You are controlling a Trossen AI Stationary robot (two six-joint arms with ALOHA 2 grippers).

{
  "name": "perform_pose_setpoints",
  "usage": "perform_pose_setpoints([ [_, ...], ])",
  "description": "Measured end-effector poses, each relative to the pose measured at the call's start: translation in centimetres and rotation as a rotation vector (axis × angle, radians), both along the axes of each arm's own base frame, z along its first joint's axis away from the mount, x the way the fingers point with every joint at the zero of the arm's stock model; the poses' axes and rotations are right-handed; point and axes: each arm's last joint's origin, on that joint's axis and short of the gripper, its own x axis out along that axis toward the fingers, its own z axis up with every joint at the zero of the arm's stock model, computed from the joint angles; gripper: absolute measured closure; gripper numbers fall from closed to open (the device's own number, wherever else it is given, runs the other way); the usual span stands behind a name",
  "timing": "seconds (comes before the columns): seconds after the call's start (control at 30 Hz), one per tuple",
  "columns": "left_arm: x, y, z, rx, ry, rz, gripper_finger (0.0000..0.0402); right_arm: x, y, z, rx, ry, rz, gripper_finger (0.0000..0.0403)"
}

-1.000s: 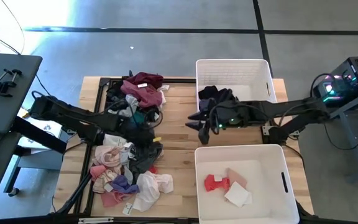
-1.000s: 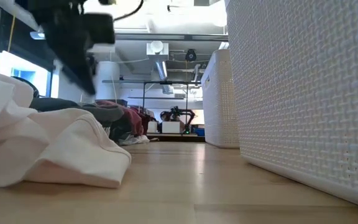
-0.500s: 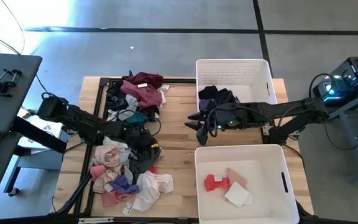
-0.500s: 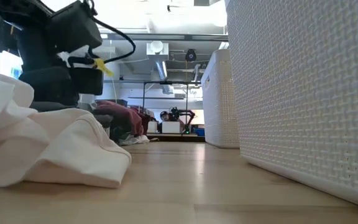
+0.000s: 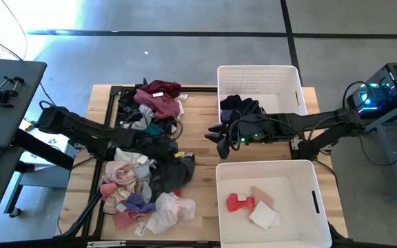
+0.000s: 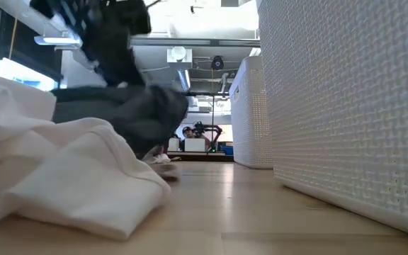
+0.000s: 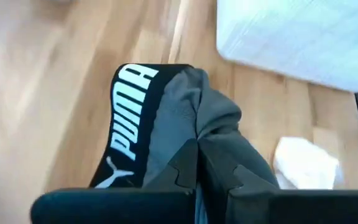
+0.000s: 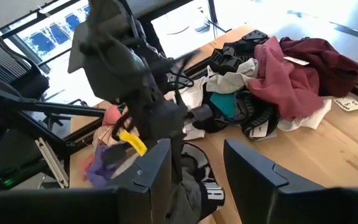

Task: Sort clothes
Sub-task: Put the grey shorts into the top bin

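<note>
The clothes lie heaped on the table's left half: maroon ones (image 5: 158, 96) at the far end, pink (image 5: 119, 182) and white ones (image 5: 171, 207) at the near end. My left gripper (image 5: 165, 153) is at the pile's right side, shut on a grey garment (image 7: 216, 124) with a black lettered waistband (image 7: 129, 118). In the low view this garment (image 6: 137, 113) hangs dark behind a white one (image 6: 62, 177). My right gripper (image 5: 220, 143) hovers open between the two white bins and holds nothing. My left gripper pinches a bunched fold of the grey fabric (image 7: 207, 134) between its two fingers, just beside the black waistband. The fingers slant down from the table's left. The garment hangs slack below them (image 5: 174, 172); whether its lower end is clear of the pile, I cannot tell.
The far bin (image 5: 288, 76) holds dark clothes (image 5: 238, 107). In the near bin (image 5: 302, 172) lie a red piece (image 5: 236, 202), a pink one and a white one. Bare wood shows between the pile and the bins. A black frame (image 5: 105, 124) edges the pile.
My left gripper has reached toward the table's right into the pile, shut on the grey garment and pulled it up and toward the near bin. The garment now hangs raised at the pile's right side, and the white garment near it has shifted.
</note>
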Motion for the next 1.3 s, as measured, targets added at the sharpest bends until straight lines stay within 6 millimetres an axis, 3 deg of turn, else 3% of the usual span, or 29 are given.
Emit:
perform_pose_setpoints([
  [0.4,1.8,1.4,9.2,0.225,-0.239,-0.043,0.0401,0.0,0.1,-0.1,0.024,0.01,0.018,0.0268],
  [0.67,2.3,2.6,13.8,0.301,-0.367,-0.03,0.0401,-1.9,0.4,-0.3,0.093,0.123,0.054,0.0268],
  [0.93,2.3,2.8,15.7,0.301,-0.424,-0.013,0.0401,-1.7,0.5,-0.9,0.051,0.166,0.061,0.0268],
  [1.1,2.4,2.8,16.1,0.3,-0.464,-0.007,0.0401,-0.2,0.4,-1.6,-0.052,0.149,0.024,0.0268],
  [1.3,2.4,2.8,16.2,0.319,-0.474,-0.02,0.0401,2.2,-0.3,-3.1,-0.046,0.144,0.017,0.0268],
])
